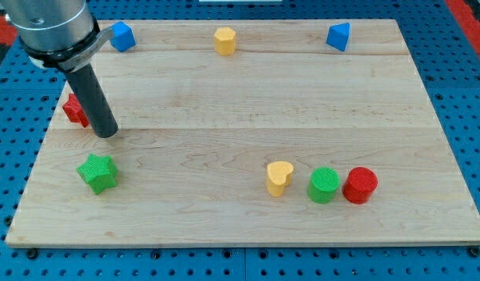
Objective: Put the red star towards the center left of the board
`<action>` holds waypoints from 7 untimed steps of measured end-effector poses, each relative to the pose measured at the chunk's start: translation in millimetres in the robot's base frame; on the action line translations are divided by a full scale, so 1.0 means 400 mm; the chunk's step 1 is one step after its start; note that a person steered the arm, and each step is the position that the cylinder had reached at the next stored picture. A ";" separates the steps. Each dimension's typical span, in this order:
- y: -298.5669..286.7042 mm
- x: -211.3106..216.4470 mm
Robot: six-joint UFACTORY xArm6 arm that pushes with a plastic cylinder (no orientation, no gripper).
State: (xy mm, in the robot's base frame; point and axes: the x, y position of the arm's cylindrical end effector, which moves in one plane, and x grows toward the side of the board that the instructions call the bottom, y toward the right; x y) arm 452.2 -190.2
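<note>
1. The red star (72, 108) lies flat on the desk (247, 101) near its left edge in the view, about mid-height.
2. Its right side is hidden behind the dark rod, so only its left points show.

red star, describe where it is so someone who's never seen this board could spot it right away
Start at the wooden board and go to its edge on the view's left, about halfway down. The red star sits there, partly hidden behind the dark rod, with my tip just to its lower right. It is the only red piece on that side; the green star lies below it, and the red cylinder is far off at the lower right.
</note>
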 end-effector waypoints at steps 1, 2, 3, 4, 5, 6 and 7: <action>0.147 -0.037; 0.256 -0.046; 0.259 -0.053; 0.215 0.076; 0.256 0.131; 0.259 0.256; 0.409 0.349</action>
